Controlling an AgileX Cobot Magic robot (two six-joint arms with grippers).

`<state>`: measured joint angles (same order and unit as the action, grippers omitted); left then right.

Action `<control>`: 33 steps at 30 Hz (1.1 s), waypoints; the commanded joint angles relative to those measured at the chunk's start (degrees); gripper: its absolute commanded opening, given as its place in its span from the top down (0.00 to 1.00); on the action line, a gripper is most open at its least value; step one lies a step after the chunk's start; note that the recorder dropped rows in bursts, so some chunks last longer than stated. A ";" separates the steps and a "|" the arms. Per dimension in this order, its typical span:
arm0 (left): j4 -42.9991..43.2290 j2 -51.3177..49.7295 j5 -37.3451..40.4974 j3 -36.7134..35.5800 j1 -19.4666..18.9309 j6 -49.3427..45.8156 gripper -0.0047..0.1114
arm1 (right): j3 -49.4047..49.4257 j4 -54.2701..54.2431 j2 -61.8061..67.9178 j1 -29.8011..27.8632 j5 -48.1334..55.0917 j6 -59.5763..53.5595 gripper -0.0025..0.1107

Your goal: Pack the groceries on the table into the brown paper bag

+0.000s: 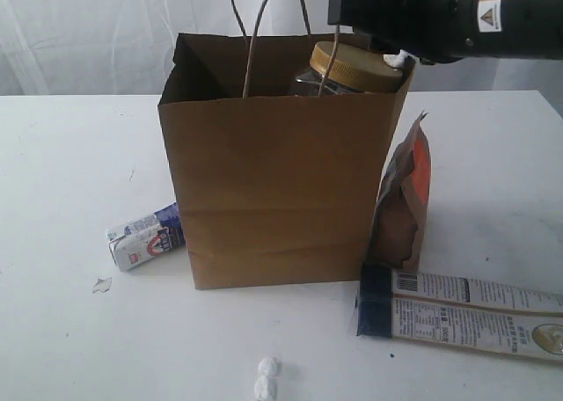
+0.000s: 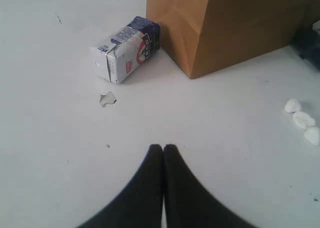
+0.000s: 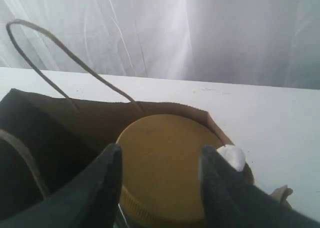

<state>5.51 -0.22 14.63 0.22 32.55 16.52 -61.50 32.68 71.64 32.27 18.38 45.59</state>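
Note:
The brown paper bag stands upright mid-table. A gold-lidded clear jar pokes out of its top right corner, beside a white cap. My right gripper hovers just over the jar's lid, open, its fingers apart on either side and holding nothing. The small white-blue carton lies on its side against the bag's left foot. A brown-orange pouch leans on the bag's right side, and the long white-blue packet lies flat in front of it. My left gripper is shut and empty, low over the table, short of the carton.
Two twisted handles rise above the bag's mouth near the right arm. Small white crumbs lie near the front edge, and a scrap lies left of the carton. A white curtain hangs behind the table.

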 commanded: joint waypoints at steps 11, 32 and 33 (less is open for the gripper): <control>-0.30 0.22 -0.01 -0.22 0.17 -0.03 0.96 | 3.49 -14.62 -16.41 -0.34 20.93 -25.31 0.58; -0.30 0.22 -0.01 -0.22 0.17 -0.03 0.96 | 12.68 -29.46 -17.86 -0.34 25.36 -40.68 0.58; -0.30 0.22 -0.01 -0.22 0.17 -0.03 0.96 | 13.07 -29.46 -17.76 -0.34 25.10 -41.38 0.58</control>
<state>5.51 -0.22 14.63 0.22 32.55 16.52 -49.67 3.45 54.22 32.27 44.38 6.39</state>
